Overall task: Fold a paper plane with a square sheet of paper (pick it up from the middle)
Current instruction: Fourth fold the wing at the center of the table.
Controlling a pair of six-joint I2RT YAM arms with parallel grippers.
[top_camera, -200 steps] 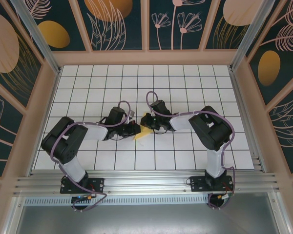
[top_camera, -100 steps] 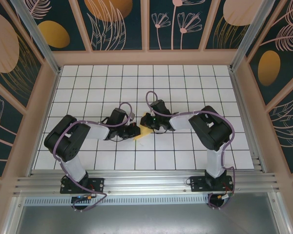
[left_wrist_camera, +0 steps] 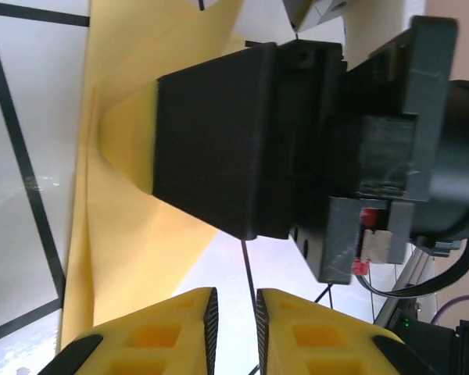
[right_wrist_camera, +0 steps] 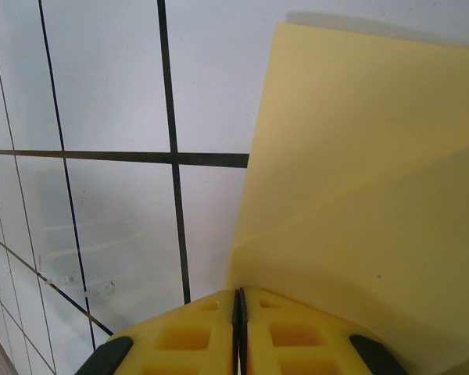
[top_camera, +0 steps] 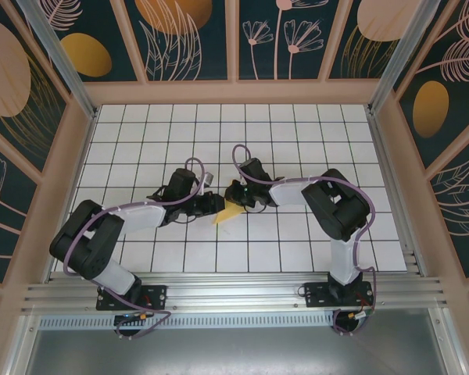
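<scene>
so the square sheet of paper (top_camera: 228, 212) sits roughly mid-table, a touch toward 6 o'clock from the centre of the white tiled table (top_camera: 313, 133). It's not lying flat: thin, matte, plain yellow, with a crease across it so one flap angles over the other. From overhead it reads as a small pointed wedge. The right gripper (right_wrist_camera: 238, 301) comes in at the paper's 12 to 1 o'clock side. Its yellow plastic fingers have square waffle pockets and are pressed together to a hairline seam. The sheet's edge runs right into that seam, so it looks pinched there. The left gripper (left_wrist_camera: 234, 305) is at the paper's 9 o'clock, with the same yellow moulded fingers and dark ribbed inner faces. They're parted by just a narrow slit with nothing in it, only tile and a bit of black grid line showing through. On the left wrist cam the right gripper's boxy black body tapers to a yellow tip lying against the sheet. The tiles look glossy.
</scene>
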